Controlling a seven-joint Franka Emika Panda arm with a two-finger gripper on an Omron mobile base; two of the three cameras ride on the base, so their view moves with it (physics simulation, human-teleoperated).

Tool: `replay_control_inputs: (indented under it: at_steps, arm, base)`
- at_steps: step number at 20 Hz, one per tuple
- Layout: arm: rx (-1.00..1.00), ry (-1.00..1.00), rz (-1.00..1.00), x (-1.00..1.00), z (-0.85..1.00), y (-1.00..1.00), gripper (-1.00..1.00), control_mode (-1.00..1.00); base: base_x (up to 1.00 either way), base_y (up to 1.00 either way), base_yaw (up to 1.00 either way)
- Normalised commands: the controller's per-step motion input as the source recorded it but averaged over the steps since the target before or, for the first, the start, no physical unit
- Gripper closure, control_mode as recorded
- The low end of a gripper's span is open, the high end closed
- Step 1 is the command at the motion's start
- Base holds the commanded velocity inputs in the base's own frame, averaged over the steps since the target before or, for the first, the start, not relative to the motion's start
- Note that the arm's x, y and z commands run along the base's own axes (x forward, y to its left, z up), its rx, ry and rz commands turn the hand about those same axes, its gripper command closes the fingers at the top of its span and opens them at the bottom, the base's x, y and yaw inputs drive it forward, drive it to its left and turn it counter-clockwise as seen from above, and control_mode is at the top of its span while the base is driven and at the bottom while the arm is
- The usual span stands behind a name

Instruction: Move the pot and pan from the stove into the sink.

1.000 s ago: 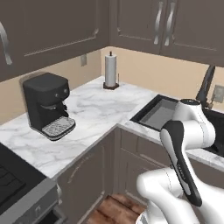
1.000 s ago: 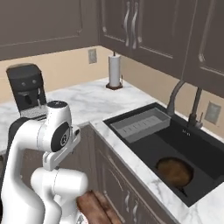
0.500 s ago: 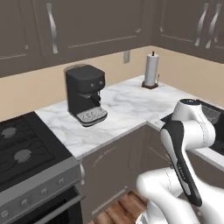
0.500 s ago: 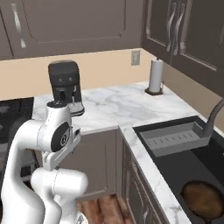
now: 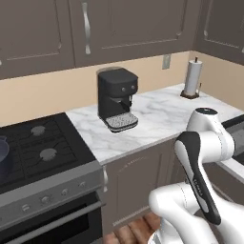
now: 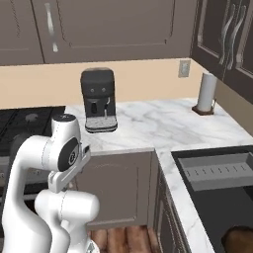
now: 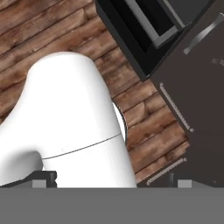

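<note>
The stove (image 5: 43, 147) fills the left of the left base view, its black grates and knob row facing me; its right part also shows as the stove (image 6: 27, 118). A sliver of the dark blue-grey pot (image 5: 2, 153) stands on it at the picture's left edge. The brownish pan (image 6: 240, 239) lies in the black sink (image 6: 212, 205), beside the grey ribbed tray (image 6: 222, 170). The arm is folded close to the base. In the hand view my gripper (image 7: 113, 181) points down at the wooden floor, open, its fingertips (image 7: 45, 176) wide apart with nothing between them.
A black coffee machine (image 5: 116, 97) stands on the white marble counter (image 5: 157, 119) between stove and sink. A paper towel roll (image 5: 192, 78) stands in the far corner. Dark cabinets hang above, and cabinet fronts (image 7: 197, 87) run below the counter.
The base has moved, so the whole scene has slid to the right: the stove has come into view at left and the sink has gone toward the right edge. The gripper stays open.
</note>
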Motion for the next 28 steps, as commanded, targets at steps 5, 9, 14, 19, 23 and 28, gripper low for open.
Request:
replay_control_inputs:
  at_steps: [5,9,14,19,23,28]
  arm:
    - [0.00,0.00,0.00,0.00,0.00,0.00,-1.00,1.00]
    - [0.00,0.00,0.00,0.00,0.00,0.00,-1.00,1.00]
    - [0.00,0.00,0.00,0.00,0.00,0.00,-1.00,1.00]
    - [0.00,0.00,0.00,0.00,0.00,0.00,-1.00,1.00]
    - [0.00,0.00,0.00,0.00,0.00,0.00,-1.00,1.00]
    - [0.00,0.00,0.00,0.00,0.00,0.00,-1.00,1.00]
  base:
    - [0.00,0.08,0.01]
    - [-0.06,0.68,0.07]
    - [-0.11,0.94,0.11]
    - [-0.13,0.94,0.15]
    - [-0.04,0.24,0.07]
    - [0.00,0.00,0.12]
